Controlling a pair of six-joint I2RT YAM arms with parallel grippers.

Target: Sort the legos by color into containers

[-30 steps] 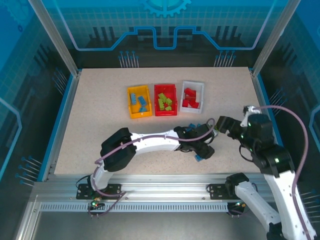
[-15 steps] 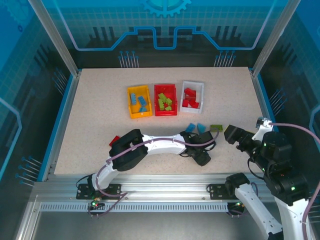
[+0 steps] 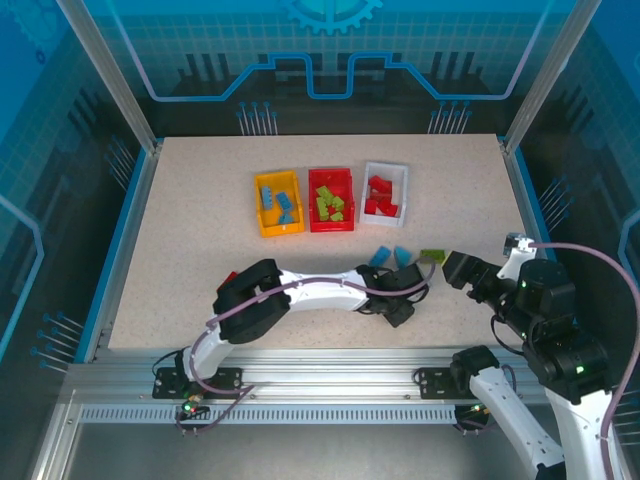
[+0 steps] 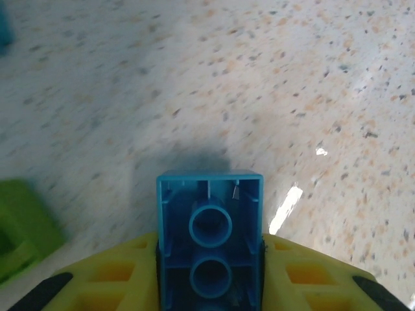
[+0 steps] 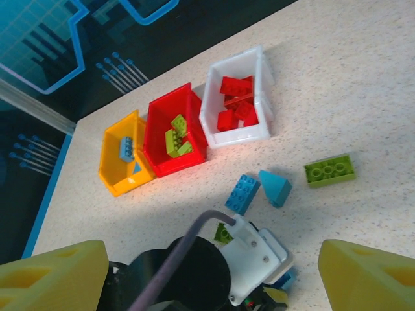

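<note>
My left gripper [image 4: 209, 253] is shut on a blue lego [image 4: 209, 207], its hollow underside facing the camera just above the table. From above, that gripper [image 3: 400, 310] sits near the table's front edge. A blue brick [image 3: 380, 257], a blue triangle [image 3: 401, 255] and a green brick [image 3: 433, 256] lie loose behind it. My right gripper [image 3: 462, 270] hovers open to their right, holding nothing. The yellow bin [image 3: 260, 205] holds blue legos, the red bin [image 3: 312, 200] green ones, the white bin [image 3: 385, 166] red ones.
A small green lego [image 5: 224, 232] lies beside the left wrist, also seen at the left edge of the left wrist view [image 4: 23, 220]. A red lego [image 3: 229, 279] rests by the left arm's elbow. The left forearm stretches across the front of the table.
The left jaws have closed on the blue lego. The right arm has pulled back slightly to the right.
</note>
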